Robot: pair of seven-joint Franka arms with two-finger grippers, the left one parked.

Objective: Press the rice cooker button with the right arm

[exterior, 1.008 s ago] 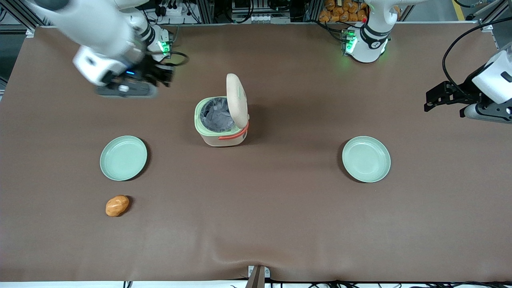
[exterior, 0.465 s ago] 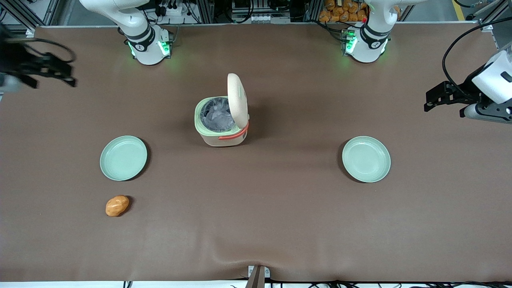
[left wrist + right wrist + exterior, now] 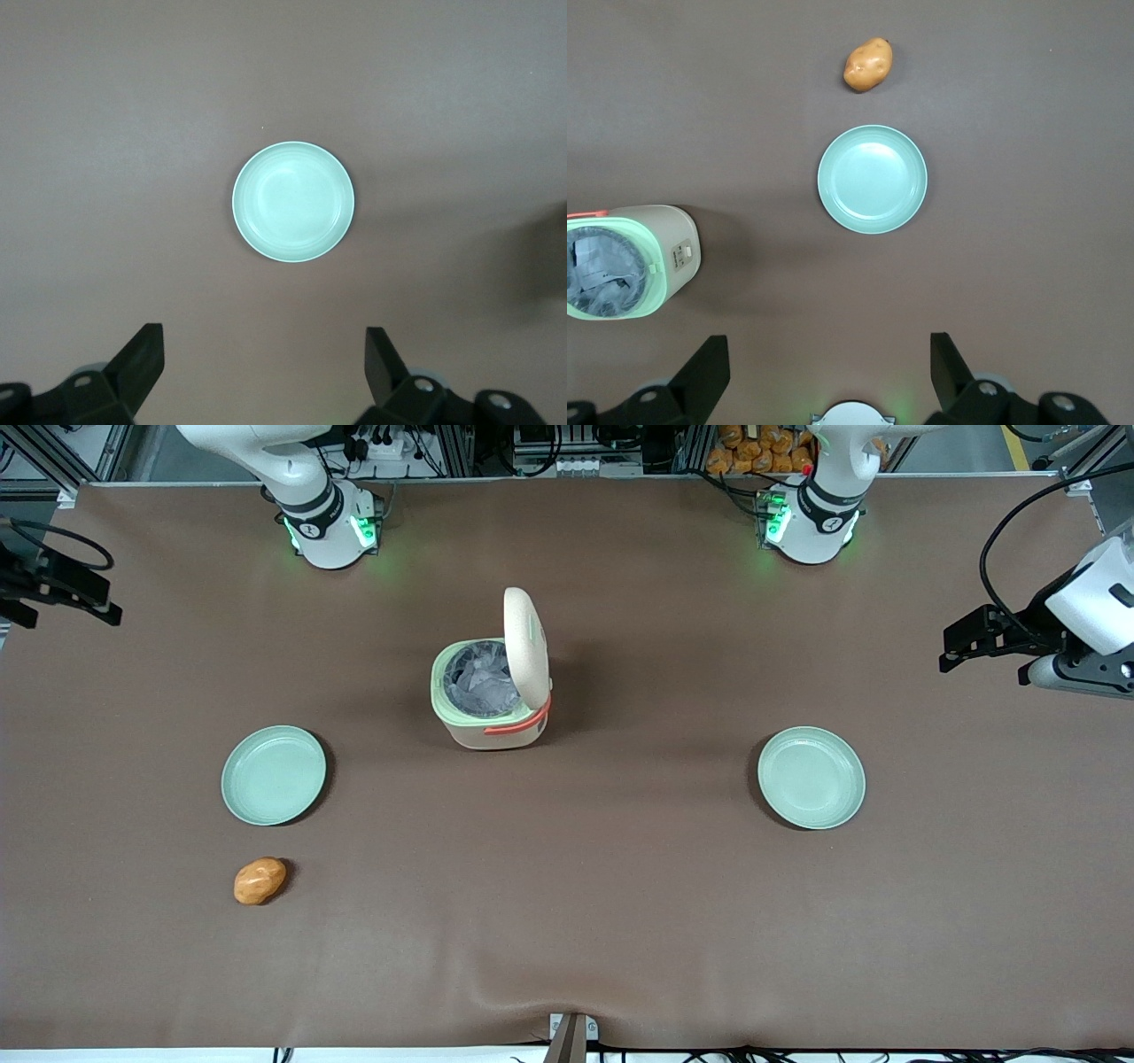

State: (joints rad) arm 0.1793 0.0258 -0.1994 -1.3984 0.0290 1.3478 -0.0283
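The rice cooker [image 3: 489, 695] stands mid-table with its cream lid [image 3: 524, 646] raised upright and its pot open. The button is on the panel on the cooker's body, opposite the lid's hinge. My right arm's gripper [image 3: 84, 593] hangs at the working arm's end of the table, far from the cooker. In the right wrist view the gripper [image 3: 828, 376] is open, its black fingers [image 3: 707, 372] wide apart with nothing between them. That view shows the cooker [image 3: 629, 261] from above; the lid is out of that view, but the button panel shows.
A green plate [image 3: 274, 774] [image 3: 873, 179] and a potato [image 3: 260, 880] [image 3: 868, 64] lie nearer the front camera, toward the working arm's end. A second green plate [image 3: 811, 777] [image 3: 293, 202] sits toward the parked arm's end.
My right gripper has swung away from the spot near the cooker out to the working arm's edge of the table. The cooker's lid stays raised; nothing else moved.
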